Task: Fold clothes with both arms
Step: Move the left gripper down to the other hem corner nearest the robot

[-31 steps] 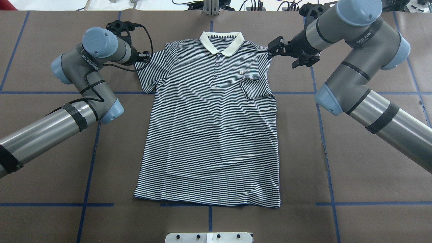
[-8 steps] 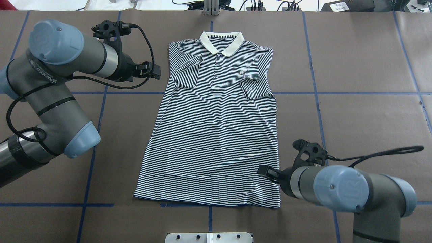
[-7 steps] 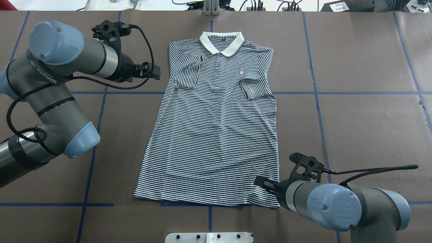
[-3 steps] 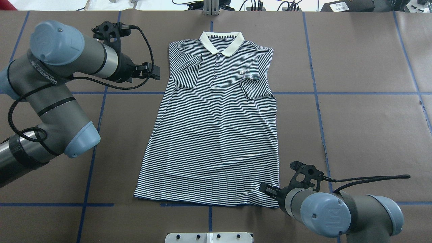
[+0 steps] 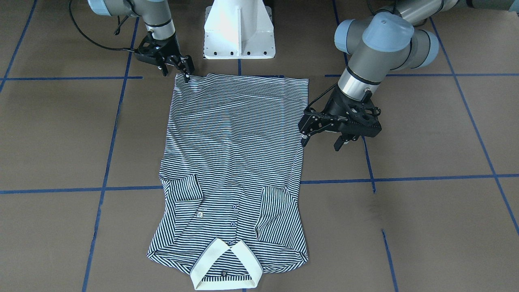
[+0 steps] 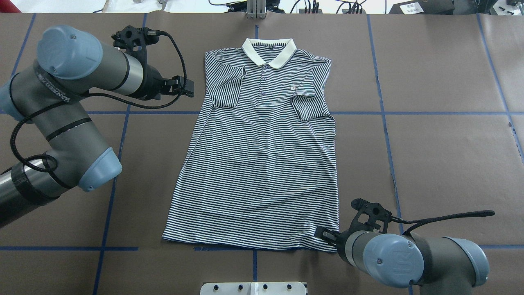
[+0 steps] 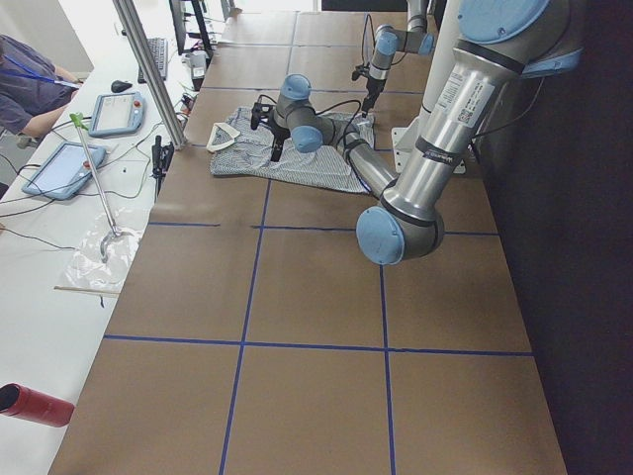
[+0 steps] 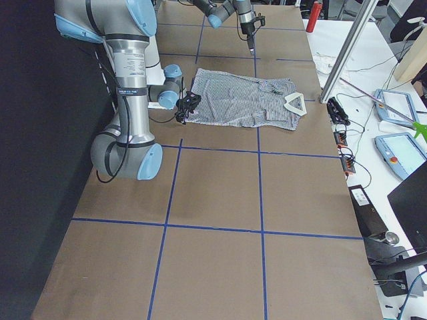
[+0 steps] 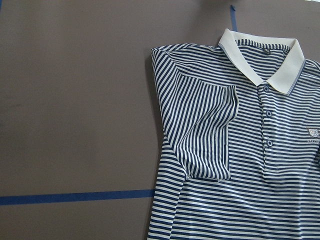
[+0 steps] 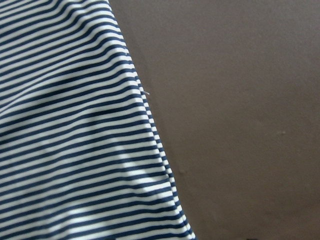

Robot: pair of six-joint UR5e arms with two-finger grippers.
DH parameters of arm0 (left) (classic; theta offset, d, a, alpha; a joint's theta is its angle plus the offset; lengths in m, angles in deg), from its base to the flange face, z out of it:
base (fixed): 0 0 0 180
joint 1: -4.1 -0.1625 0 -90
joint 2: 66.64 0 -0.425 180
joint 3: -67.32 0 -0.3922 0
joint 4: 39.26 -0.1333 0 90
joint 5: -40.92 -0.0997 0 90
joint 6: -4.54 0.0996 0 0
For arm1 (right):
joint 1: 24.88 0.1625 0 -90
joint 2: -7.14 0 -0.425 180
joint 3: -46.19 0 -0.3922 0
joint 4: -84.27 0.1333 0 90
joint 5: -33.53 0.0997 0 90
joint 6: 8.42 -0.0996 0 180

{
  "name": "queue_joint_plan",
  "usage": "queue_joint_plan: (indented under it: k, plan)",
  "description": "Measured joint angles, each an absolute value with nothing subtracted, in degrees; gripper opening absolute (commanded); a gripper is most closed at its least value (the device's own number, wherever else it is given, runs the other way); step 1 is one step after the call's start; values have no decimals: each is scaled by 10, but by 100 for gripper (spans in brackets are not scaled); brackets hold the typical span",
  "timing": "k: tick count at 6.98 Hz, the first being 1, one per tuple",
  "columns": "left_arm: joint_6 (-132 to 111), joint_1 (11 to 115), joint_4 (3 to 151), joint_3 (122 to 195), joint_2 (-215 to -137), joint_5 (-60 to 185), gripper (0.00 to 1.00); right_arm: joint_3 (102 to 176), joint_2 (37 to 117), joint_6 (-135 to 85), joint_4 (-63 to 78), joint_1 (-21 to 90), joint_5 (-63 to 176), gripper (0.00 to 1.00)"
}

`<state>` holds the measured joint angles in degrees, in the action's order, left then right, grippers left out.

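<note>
A short-sleeved shirt (image 5: 235, 142) of thin navy-and-white striped knit is laid flat, front up, on the worktop (image 5: 425, 134). The worktop is covered in matt brown paper and crossed by blue tape lines (image 5: 405, 178). Both sleeves (image 6: 227, 84) are folded inward over the chest, so the outline is narrowed to a long, nearly rectangular shape, slightly wider at the hem. The plain cream collar (image 5: 211, 259) is spread in a V at the end of the shirt farthest from the robot. Small round buttons (image 9: 267, 112) are set in a row below it, and a tiny logo (image 9: 313, 132) is stitched on the chest. Soft ripples are seen in the fabric near the hem.

The right end effector (image 5: 176, 75) is placed at the shirt's hem corner on the robot's right. Its black fingers are set apart, with one fingertip at the striped edge. The left end effector (image 5: 320, 144) is positioned just beside the shirt's left edge, apart from the fabric. Its fingers are spread wide with nothing between them.
</note>
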<state>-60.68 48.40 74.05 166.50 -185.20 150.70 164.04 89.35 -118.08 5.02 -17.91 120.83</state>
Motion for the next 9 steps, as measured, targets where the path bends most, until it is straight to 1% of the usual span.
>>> queue_joint_plan:
  k: [3,4,5,6,9]
  plan:
    - [-606,484,744,1662,-1852,1507,100,1640,892,-1181,50,-189,1226,64]
    - [-607,484,744,1661,-1852,1507,100,1639,893,-1180,50,-189,1228,45]
    - [-607,484,744,1661,-1852,1507,100,1639,894,-1180,50,-190,1230,17]
    - [-607,484,744,1660,-1852,1507,100,1640,894,-1180,50,-189,1230,0]
    - [-607,484,744,1660,-1852,1506,100,1645,893,-1180,50,-188,1232,0]
